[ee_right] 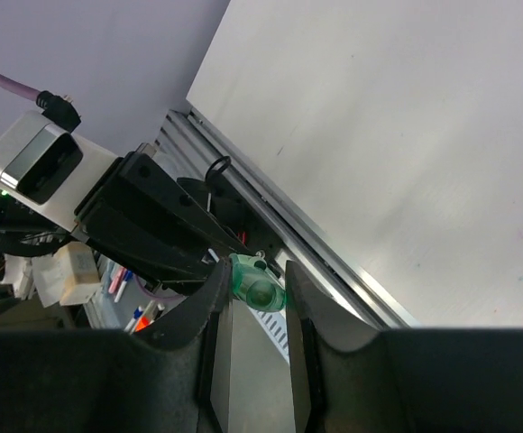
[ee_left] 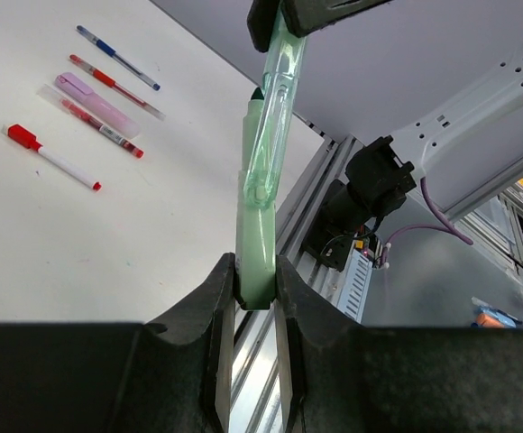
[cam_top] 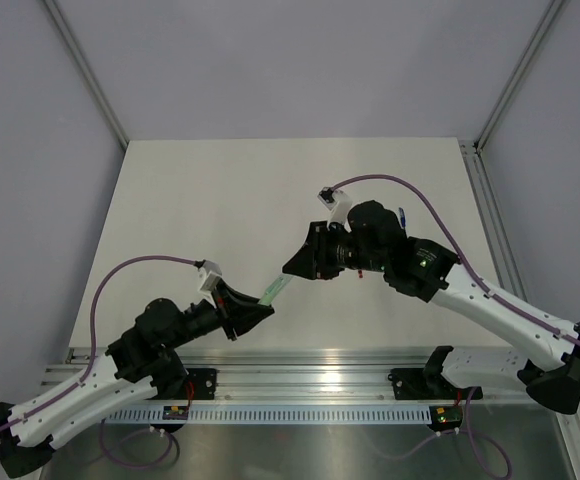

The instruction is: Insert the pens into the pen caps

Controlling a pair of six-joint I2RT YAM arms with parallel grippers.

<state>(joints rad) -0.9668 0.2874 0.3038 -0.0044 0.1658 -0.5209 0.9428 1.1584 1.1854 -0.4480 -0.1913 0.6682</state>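
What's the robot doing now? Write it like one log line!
left gripper: shut on green pen | right gripper: shut on green cap | cap at pen tip, seating unclear | other pens lying on table

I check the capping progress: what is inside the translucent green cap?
The pale green pen overlaps the cap lengthwise, but whether its dark tip sits inside or beside it cannot be told. The right end effector covers the cap's top end.

The thick pale green pen [ee_left: 254, 244] stands near upright, its tip overlapped by the clear green cap [ee_left: 275, 117] at twelve o'clock, while a blue pen [ee_left: 117, 57], two red pens [ee_left: 115, 86], a pink pen [ee_left: 95, 104] and a red-capped white pen [ee_left: 59, 160] lie parallel at ten o'clock.
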